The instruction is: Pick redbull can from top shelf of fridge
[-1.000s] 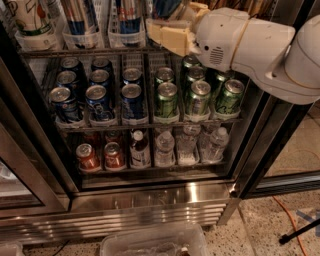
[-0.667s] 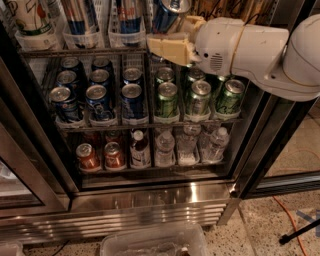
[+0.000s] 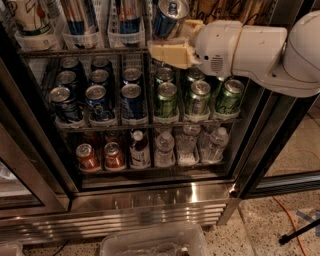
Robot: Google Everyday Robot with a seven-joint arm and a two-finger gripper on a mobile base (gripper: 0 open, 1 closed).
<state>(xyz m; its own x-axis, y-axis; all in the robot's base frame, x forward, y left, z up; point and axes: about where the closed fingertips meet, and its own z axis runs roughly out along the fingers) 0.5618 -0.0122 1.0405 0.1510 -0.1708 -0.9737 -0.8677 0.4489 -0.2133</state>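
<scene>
In the camera view the gripper [image 3: 169, 39] is at the right end of the top shelf [image 3: 80, 51] of the fridge [image 3: 150, 202], on a white arm [image 3: 250, 47] that comes from the right. Its tan fingers [image 3: 167, 54] pinch the redbull can [image 3: 169, 15], which is tilted, its lid turned to the camera. Left of the fingers, more tall cans [image 3: 80, 17] stand in clear bins. Just below the fingers are green cans [image 3: 195, 95], below-left short blue cans [image 3: 97, 95], and lower down bottles [image 3: 185, 145]
</scene>
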